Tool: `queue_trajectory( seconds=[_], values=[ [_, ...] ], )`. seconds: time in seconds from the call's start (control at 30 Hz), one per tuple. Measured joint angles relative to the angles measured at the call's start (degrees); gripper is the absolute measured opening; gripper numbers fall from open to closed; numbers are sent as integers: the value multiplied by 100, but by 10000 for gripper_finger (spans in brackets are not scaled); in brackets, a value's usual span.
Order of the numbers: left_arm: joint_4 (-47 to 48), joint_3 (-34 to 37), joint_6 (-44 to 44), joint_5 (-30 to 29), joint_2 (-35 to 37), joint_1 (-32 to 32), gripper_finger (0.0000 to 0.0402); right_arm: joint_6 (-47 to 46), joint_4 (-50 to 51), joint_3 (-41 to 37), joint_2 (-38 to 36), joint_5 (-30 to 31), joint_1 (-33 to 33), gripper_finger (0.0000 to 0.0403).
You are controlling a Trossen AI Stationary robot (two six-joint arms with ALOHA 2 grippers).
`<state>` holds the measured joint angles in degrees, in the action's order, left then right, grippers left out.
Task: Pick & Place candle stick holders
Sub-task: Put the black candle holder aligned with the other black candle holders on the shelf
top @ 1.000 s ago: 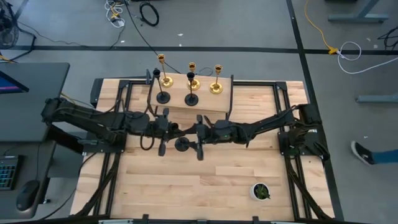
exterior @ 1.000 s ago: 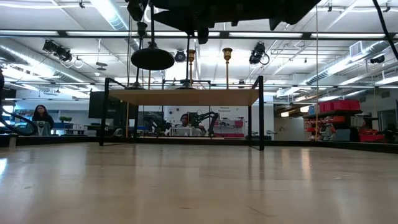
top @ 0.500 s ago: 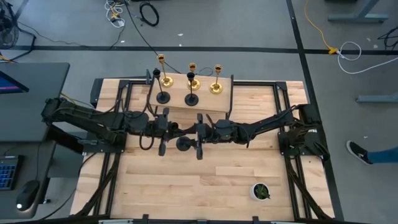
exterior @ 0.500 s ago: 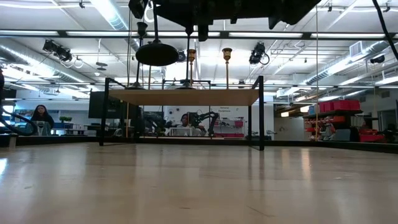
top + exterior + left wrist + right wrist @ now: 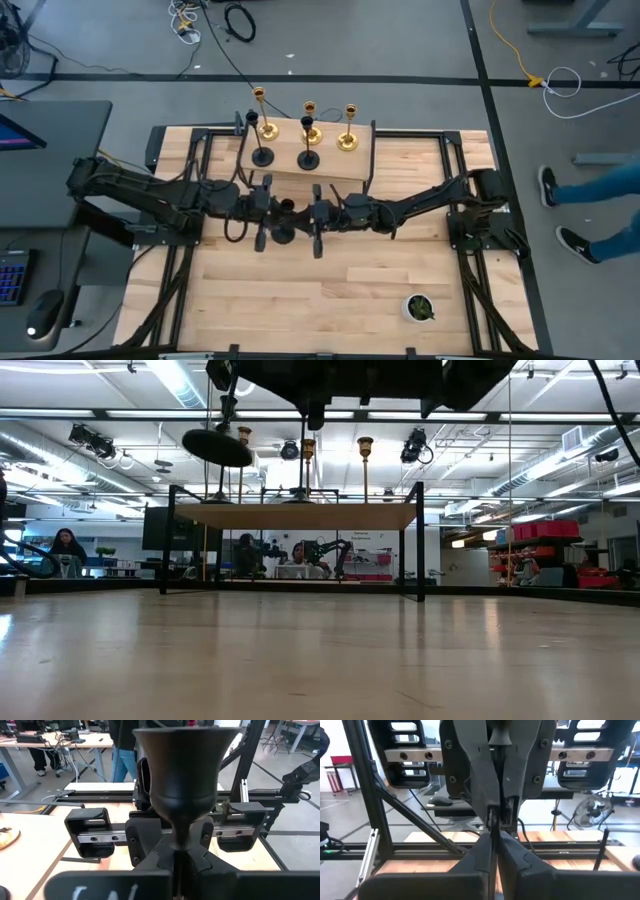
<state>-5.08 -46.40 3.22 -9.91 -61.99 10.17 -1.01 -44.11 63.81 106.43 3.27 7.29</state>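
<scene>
While pinched at mid-table, black candle stick holder (image 5: 185, 775) between left tool (image 5: 268, 212) and seemingly closed right tool (image 5: 316, 212).

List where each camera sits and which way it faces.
High: overhead, straight down on table; left gripper, right gripper meet mid-table.
Low: table-top height, level toward raised stand; arms overhead.
Left wrist: faces right arm past held black holder; own fingers show.
Right wrist: faces left arm; own fingers show.
Shared: high and low both show gold holders.
</scene>
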Motion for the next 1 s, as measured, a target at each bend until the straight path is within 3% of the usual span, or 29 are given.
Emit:
queue_trajectory(
  seconds=[0.47, 0.87, 1.0],
  values=[
    [44, 3, 11, 27, -88, -4, 6, -23, 233, 133, 119, 171, 0, 2],
    [363, -8, -138, 30, 201, 0, 72, 71, 759, 127, -160, 207, -2, 0],
    [720, -17, -138, 76, 531, 23, 85, 218, 1144, 120, -351, 510, 2, 0]
  ],
)
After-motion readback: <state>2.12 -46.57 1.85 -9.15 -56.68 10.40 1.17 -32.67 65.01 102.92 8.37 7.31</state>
